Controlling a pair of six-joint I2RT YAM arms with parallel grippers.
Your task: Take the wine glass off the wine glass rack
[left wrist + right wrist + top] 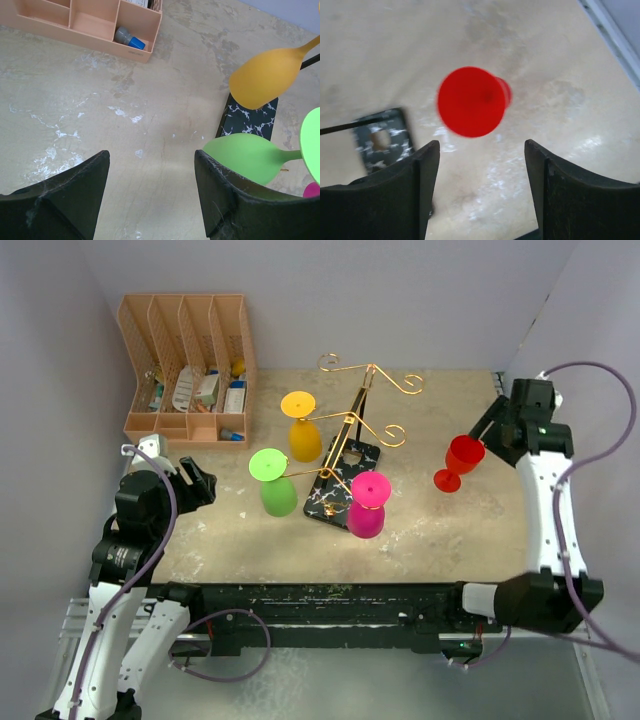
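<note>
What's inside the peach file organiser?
The peach file organiser holds small bottles and packets in its slots and a blue-capped tube in the front tray; the dividers hide anything deeper.

The wine glass rack (360, 415) fills the middle of the table (450, 540). Its yellow glass (302, 430), green glass (273, 483) and pink glass (367, 505) hang out on the left and near sides. Bare tabletop runs along the near edge, and between the rack and the red glass (462, 460) standing at the right. The file organiser (190, 370) blocks the far left corner.
</note>
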